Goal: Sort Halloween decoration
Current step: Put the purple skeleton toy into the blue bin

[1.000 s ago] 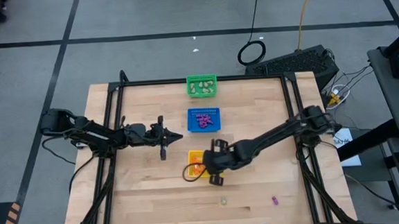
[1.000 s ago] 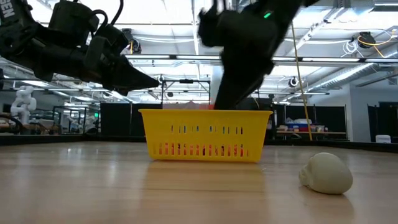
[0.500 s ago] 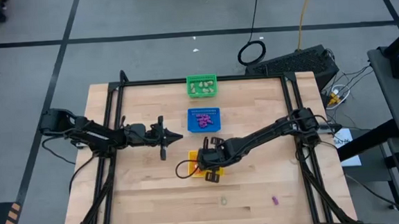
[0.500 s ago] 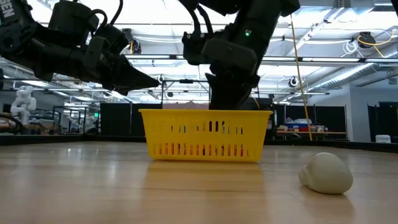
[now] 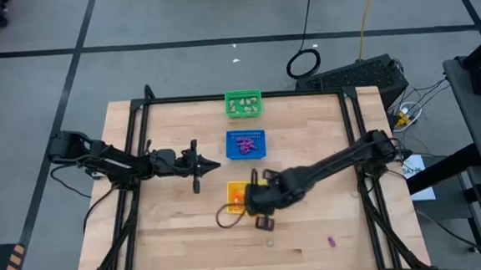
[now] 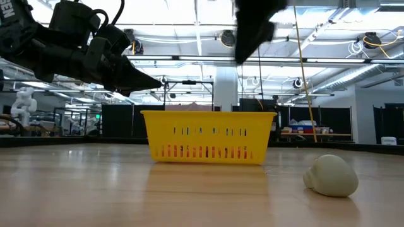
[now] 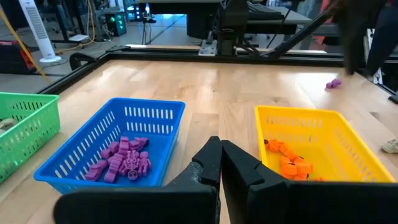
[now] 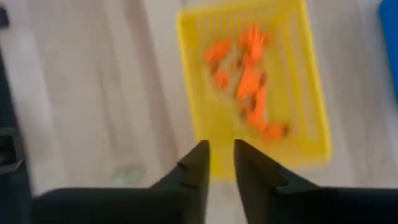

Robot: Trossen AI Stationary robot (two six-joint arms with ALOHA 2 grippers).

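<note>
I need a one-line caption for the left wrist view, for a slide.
Shut left gripper faces the blue basket of purple trinkets and the yellow basket of orange trinkets.

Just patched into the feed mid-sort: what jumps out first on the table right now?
Three bright baskets run down the table's middle: the green basket at the far edge, the blue basket with purple trinkets, then the yellow basket with orange trinkets. The right hand, slightly open and empty, hangs over the yellow basket. A pale skull and a purple piece lie unsorted nearer the front edge.
</note>
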